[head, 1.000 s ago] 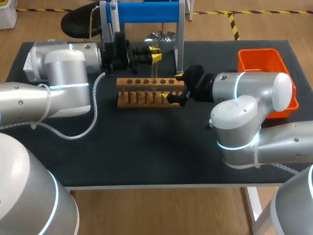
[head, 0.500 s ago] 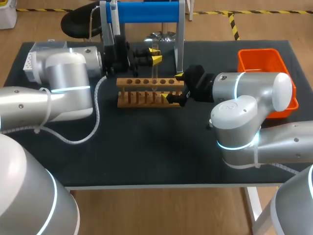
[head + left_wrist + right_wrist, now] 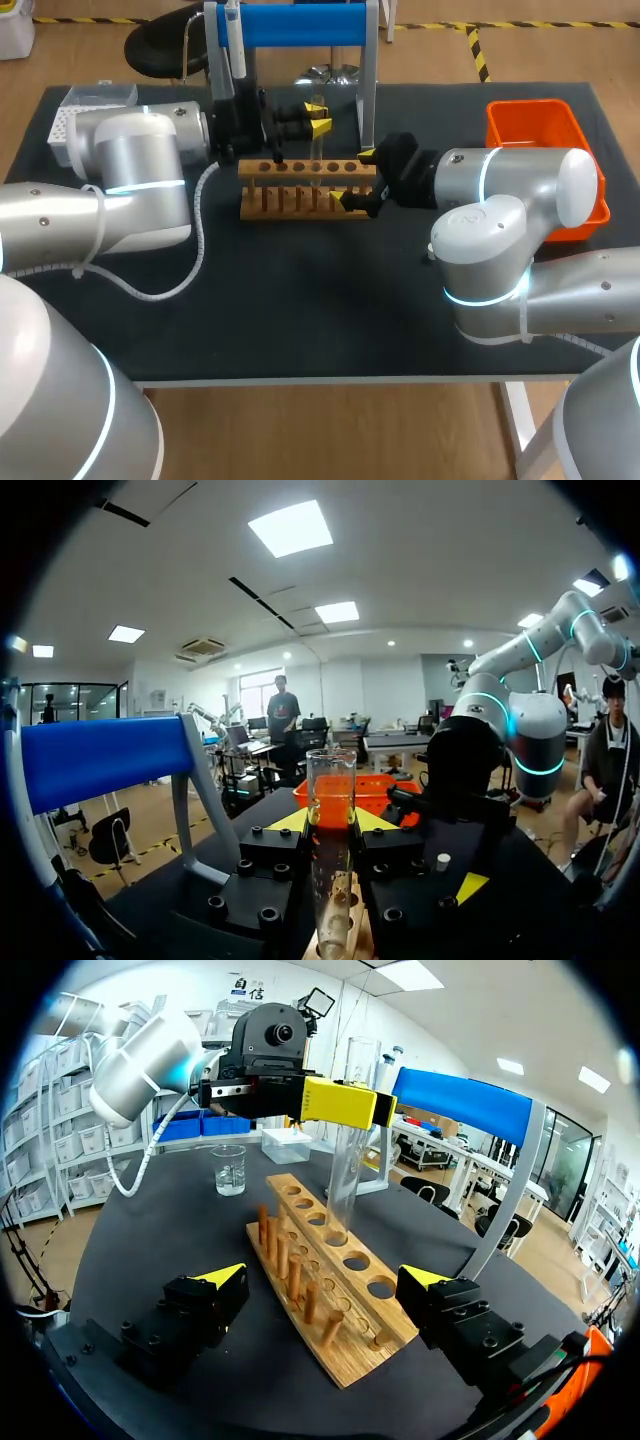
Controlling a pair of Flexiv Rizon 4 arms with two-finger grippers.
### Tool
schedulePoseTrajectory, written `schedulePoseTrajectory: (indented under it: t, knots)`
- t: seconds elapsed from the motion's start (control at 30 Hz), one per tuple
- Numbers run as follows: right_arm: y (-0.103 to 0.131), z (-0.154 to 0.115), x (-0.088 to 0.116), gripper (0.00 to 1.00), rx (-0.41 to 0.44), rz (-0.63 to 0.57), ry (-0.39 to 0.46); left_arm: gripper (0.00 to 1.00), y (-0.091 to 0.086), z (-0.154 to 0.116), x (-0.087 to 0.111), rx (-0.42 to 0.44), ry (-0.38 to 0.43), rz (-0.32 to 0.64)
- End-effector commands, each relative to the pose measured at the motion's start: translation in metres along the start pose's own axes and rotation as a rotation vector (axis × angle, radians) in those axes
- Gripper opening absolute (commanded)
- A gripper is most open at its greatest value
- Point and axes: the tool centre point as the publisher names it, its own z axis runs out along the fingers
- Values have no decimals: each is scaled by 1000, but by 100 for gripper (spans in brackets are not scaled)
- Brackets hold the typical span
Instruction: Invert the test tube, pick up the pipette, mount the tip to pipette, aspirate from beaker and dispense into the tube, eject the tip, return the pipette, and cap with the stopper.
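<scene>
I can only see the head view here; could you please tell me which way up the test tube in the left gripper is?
Observer: In the left wrist view the test tube stands upright with its open mouth upward, clamped in the left gripper.
Operator: Thank you. Where is its lower end?
Observer: In the right wrist view it reaches down to a middle hole of the wooden rack. I cannot tell how deep it sits.
Operator: And is the right gripper holding the rack?
Observer: No, the right gripper is open, with one finger at each side of the rack's near end.
</scene>
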Motion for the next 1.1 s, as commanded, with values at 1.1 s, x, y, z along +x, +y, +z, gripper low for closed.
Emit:
schedulePoseTrajectory:
  t: [1.1]
  knots:
    - [0, 0, 0, 100, 0, 1, 1, 0, 20, 3, 1, 20, 23, 10]
